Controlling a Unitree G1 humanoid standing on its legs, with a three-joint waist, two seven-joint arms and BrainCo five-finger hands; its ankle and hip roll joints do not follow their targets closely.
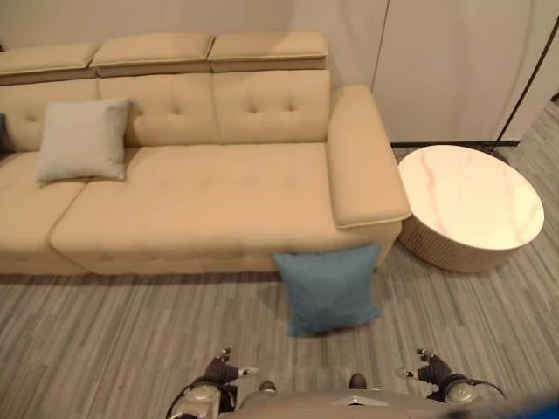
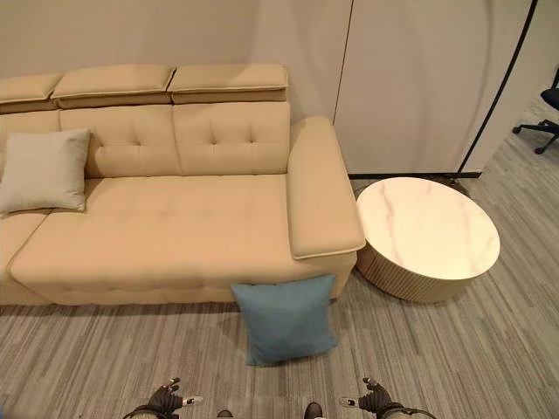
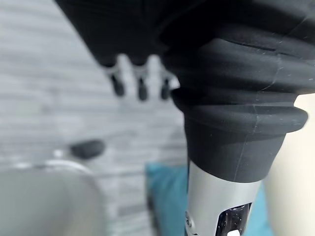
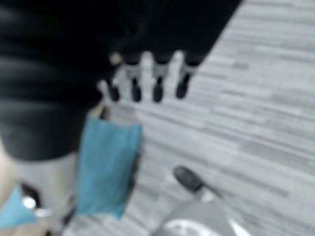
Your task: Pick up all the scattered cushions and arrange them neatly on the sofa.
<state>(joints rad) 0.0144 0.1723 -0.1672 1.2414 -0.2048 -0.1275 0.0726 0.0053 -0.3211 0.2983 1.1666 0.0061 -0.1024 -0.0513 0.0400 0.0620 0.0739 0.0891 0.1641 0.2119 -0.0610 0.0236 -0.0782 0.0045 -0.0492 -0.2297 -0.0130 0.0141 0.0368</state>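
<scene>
A blue cushion (image 1: 327, 288) stands on the floor, leaning against the front of the beige sofa (image 1: 201, 201) below its right armrest. A light grey cushion (image 1: 83, 140) rests upright against the sofa's backrest at the left. My left hand (image 1: 220, 372) and right hand (image 1: 432, 370) hang low at the near edge, on either side of the blue cushion and well short of it. Both are open and hold nothing. The left hand's fingers (image 3: 140, 83) and the right hand's fingers (image 4: 147, 81) point down at the floor, with the blue cushion (image 4: 106, 167) beyond them.
A round white marble-topped table (image 1: 467, 201) stands right of the sofa's armrest. The edge of a dark cushion (image 1: 3, 133) peeks in at the sofa's far left. A grey striped floor (image 1: 105, 340) runs in front. An office chair (image 2: 543, 118) stands at the far right.
</scene>
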